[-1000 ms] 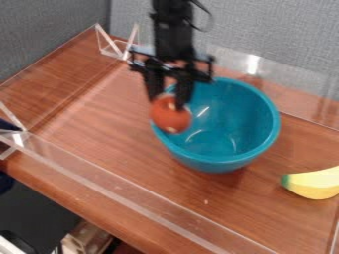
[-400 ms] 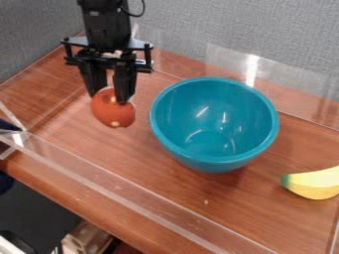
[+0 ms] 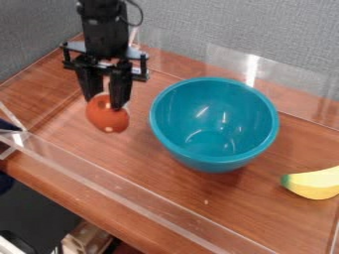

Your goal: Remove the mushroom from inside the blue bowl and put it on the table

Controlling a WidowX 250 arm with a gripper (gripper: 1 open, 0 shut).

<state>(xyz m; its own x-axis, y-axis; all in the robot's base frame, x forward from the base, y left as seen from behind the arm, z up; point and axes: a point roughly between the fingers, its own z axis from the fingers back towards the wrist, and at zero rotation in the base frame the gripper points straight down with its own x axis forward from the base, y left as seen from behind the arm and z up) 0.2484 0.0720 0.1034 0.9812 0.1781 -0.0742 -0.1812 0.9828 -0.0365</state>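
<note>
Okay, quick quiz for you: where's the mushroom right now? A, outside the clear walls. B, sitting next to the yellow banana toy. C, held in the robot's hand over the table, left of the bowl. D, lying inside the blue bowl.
C: the hand grips the mushroom between its fingers above the table, left of the blue bowl, whose inside shows nothing in it.

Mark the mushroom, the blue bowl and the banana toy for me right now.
mushroom (image 3: pixel 109 119): camera view, on its red-orange cap, below the gripper.
blue bowl (image 3: pixel 199 151): camera view, on the outer front wall.
banana toy (image 3: pixel 315 183): camera view, on the middle of its yellow body.
</note>
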